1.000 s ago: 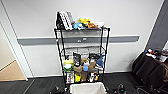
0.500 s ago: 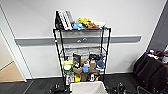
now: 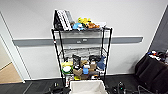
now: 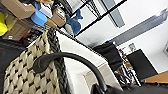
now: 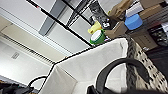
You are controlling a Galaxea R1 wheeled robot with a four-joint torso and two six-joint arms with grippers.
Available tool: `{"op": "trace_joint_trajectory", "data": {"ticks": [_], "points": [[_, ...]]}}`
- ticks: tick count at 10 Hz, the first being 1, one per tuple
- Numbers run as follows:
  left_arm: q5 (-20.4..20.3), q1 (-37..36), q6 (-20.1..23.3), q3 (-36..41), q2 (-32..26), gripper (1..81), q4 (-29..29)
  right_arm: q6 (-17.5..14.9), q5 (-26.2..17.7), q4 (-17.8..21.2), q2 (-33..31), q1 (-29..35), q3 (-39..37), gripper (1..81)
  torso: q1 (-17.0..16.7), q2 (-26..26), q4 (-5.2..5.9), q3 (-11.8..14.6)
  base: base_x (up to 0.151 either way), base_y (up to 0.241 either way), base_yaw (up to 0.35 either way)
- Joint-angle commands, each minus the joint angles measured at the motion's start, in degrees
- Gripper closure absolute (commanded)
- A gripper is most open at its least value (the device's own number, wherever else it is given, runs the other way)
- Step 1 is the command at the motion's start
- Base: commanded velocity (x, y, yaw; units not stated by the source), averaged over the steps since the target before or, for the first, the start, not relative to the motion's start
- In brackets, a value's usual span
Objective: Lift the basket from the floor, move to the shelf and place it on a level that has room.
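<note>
Item: small rectangular basket (image 3: 86,87) with off-white cloth lining, beige-and-dark woven sides and a dark rim; you find it low in the head view, directly in front of the tall black wire rack (image 3: 81,53), centred between the rack's posts and narrower than the rack. Its long axis runs side to side, parallel to the rack's front. Each wrist view looks along a dark arched handle (image 4: 72,65) at one short end, so you may judge the basket carried between both arms, one at each end, with neither arm nearer than the other. Tool state: you cannot tell how far either tool is open, since the fingers are not made out, but each is holding the basket by its dark handle. Target: the wire grid tier second from the top (image 3: 82,48), which looks bare, lies above and beyond the basket; the top tier holds books (image 3: 62,20) and plush toys (image 3: 85,23), and the lower tier (image 3: 82,71) is crowded with boxes and containers. The governing relation: the basket sits below the free tier, squarely before it.
</note>
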Motion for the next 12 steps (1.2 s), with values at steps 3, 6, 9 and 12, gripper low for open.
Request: {"op": "trace_joint_trajectory", "data": {"ticks": [3, 6, 9, 12], "points": [[-0.39, -10.35, -0.35, 4.94, -1.73, 81.1, 0.08, 0.99, 1.00, 0.65, -2.99, 11.22, 7.14, 81.1, 0.00, 0.02, 0.00, 0.00, 0.094, 0.000, 0.000], [-0.30, -11.49, -0.35, 6.08, -2.52, 81.1, -0.28, 1.69, 1.09, 0.65, -3.87, 12.54, 8.72, 81.1, 0.02, 0.02, 0.00, 0.00, 0.095, 0.000, 0.000], [-0.30, -12.19, -0.44, 6.96, -3.14, 81.1, -0.36, 2.31, 1.26, 0.57, -4.66, 13.59, 10.21, 81.1, 0.00, 0.00, 0.00, 0.00, 0.098, 0.000, 0.000], [-0.30, -13.25, -0.44, 7.31, -3.49, 81.1, -0.54, 2.49, 1.26, 0.65, -5.02, 14.56, 10.83, 81.1, 0.02, 0.00, 0.00, 0.00, 0.099, 0.000, 0.000]]}}
